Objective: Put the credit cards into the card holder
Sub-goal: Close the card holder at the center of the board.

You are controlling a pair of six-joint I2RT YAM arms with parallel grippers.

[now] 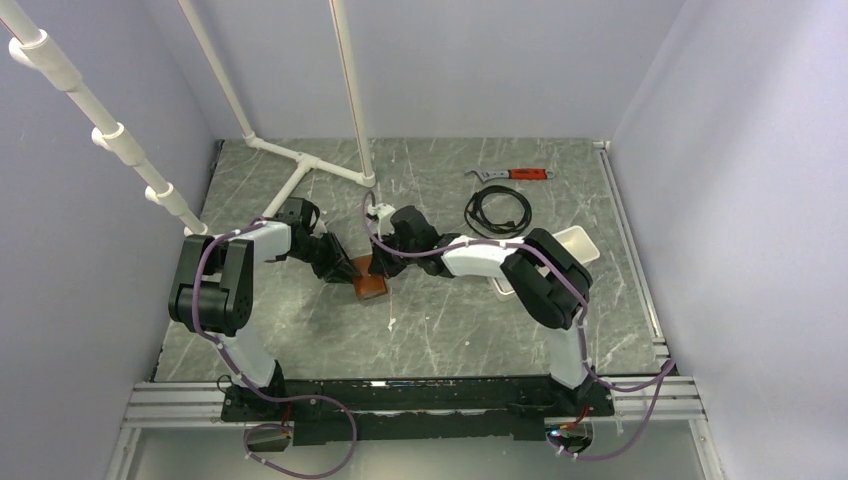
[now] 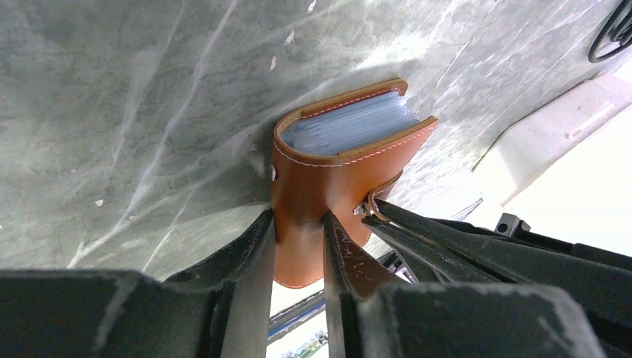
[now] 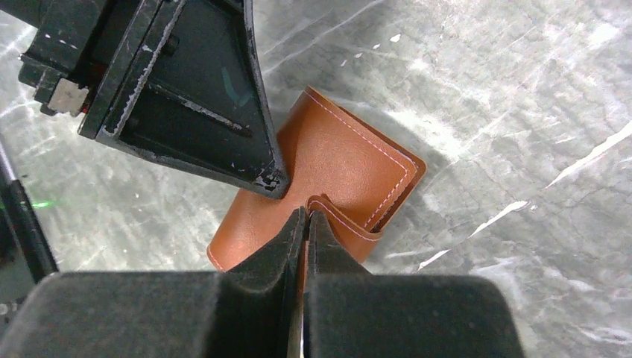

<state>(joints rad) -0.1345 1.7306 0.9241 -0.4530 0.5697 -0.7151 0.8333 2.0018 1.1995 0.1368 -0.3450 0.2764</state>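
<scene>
With left gripper [image 2: 298,224] clamped part-open around the card holder [image 2: 335,160] and right gripper [image 3: 307,220] pinched shut on its tab [image 3: 343,216], peel gently rightward

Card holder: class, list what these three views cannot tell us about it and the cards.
- Cards: left wrist view shows only clear sleeves in the card holder; cards inside cannot be told.
- Tab: right wrist view, right gripper covers its end.
- Top view: holder small, only its edges hidden under the grippers.
- Tray: right arm hides part of it.

Lilac walls [image 1: 480,60], grey marbled tabletop [image 1: 450,335], white pipes [image 1: 300,165]
</scene>
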